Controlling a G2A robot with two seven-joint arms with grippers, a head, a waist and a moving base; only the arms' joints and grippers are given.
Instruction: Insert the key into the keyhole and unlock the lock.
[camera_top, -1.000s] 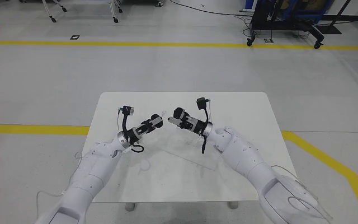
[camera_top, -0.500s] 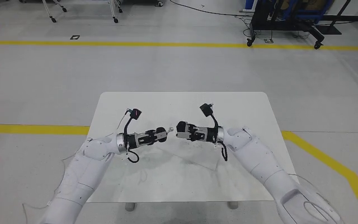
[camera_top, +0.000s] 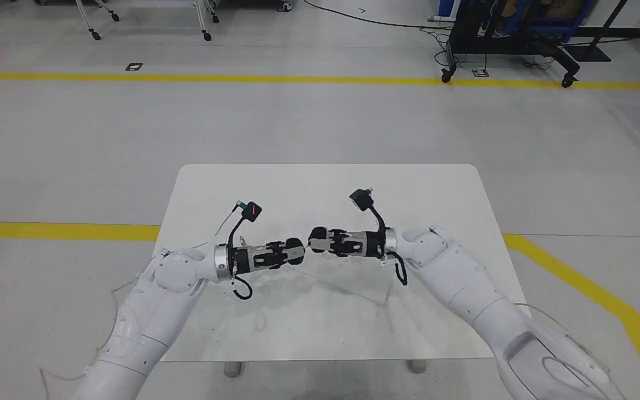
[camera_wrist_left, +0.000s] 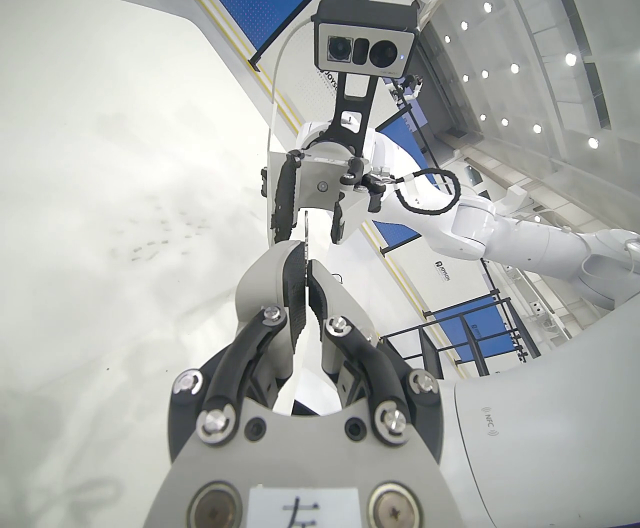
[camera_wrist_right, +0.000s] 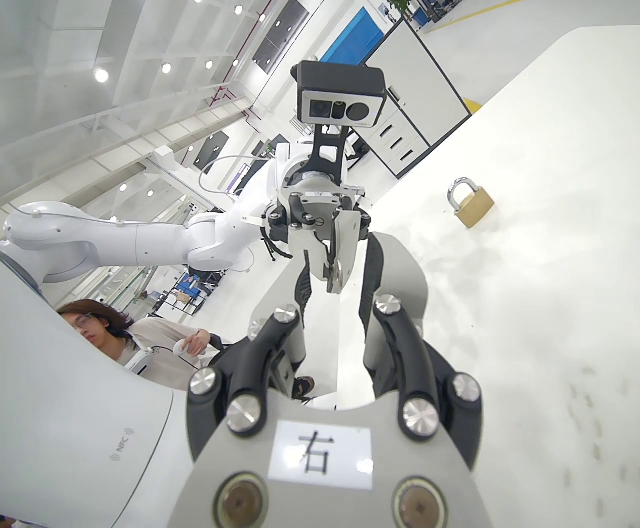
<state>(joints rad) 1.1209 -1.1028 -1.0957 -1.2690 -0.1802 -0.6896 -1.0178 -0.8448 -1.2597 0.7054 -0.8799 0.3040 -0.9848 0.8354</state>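
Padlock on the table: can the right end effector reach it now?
Probably yes: the right end effector is open, holding nothing, and the padlock lies unobstructed on the table.

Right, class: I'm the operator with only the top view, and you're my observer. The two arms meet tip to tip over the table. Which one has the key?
Observer: The left gripper. Its fingers are shut on the key, which sticks out toward the open right gripper.
Operator: And where's the lock?
Observer: A brass padlock lies on the table, apart from both grippers. Its shackle looks closed.
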